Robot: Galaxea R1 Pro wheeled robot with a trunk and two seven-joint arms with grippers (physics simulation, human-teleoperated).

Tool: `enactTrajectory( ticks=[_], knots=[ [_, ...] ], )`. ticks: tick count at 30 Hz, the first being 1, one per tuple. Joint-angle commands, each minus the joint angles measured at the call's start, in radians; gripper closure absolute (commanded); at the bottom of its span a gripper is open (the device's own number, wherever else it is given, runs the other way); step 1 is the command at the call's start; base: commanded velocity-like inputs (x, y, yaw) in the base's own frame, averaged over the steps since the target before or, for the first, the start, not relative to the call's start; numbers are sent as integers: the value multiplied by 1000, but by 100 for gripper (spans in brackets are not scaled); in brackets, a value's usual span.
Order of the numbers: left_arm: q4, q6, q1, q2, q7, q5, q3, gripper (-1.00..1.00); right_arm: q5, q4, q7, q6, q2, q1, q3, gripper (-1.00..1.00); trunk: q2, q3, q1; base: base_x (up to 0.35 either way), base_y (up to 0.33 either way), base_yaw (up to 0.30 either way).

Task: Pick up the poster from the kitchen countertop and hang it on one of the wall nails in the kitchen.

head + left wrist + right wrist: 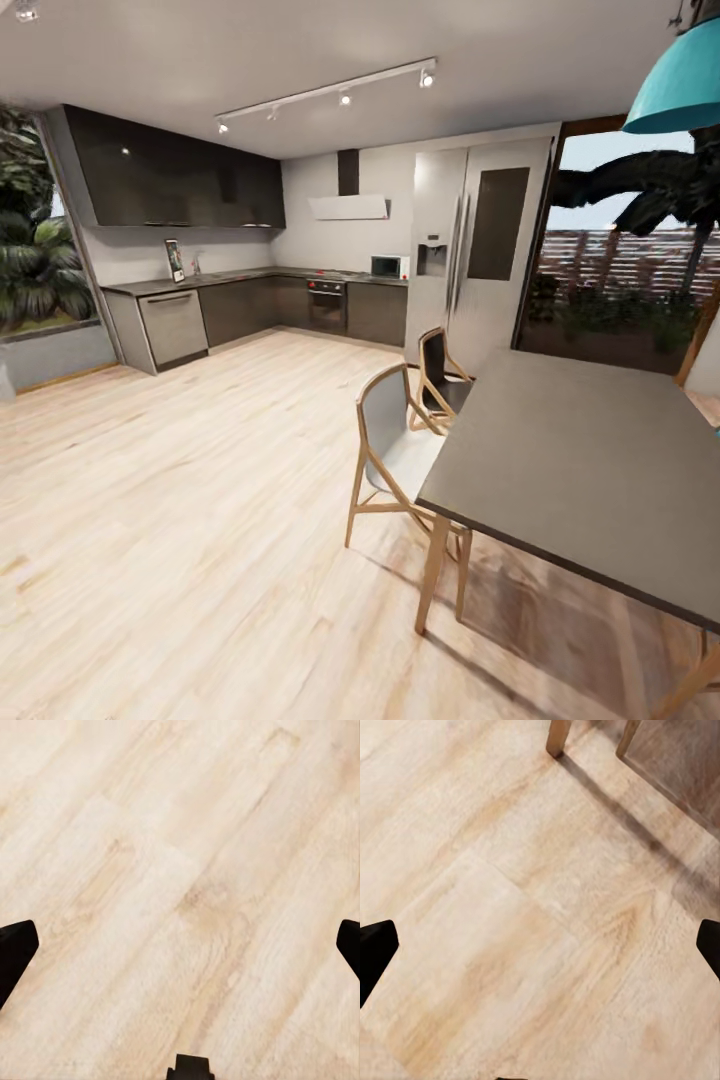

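Small upright poster (pixel 175 260) far off on glossy grey L-shaped kitchen countertop (pixel 230 279), pale wood-plank floor (pixel 200 480), two wooden-legged chairs (pixel 395 450), both grippers (pixel 180 945) (pixel 540 945) spread wide, empty

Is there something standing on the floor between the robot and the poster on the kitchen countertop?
Nothing visible blocks the way. The poster stands on the kitchen countertop far across bare wooden floor. The dining table and chairs stand off to the right of that path.
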Motion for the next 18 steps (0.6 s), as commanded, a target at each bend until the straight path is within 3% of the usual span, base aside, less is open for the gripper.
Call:
enactTrajectory(
  ticks=[1, 13, 18],
  knots=[
    [-1, -1, 0, 0, 0, 0, 0, -100, 6, 0, -1, -4, 0, -1, 2, -100, 0, -1, 1, 264, 250, 293],
    [-1, -3, 0, 0, 0, 0, 0, -100, 7, 0, -1, -6, 0, -1, 2, -100, 0, -1, 1, 286, 210, 294],
    [0, -3, 0, 0, 0, 0, 0, -100, 7, 0, -1, -5, -2, -1, 2, -100, 0, -1, 1, 297, 190, 146]
  ],
)
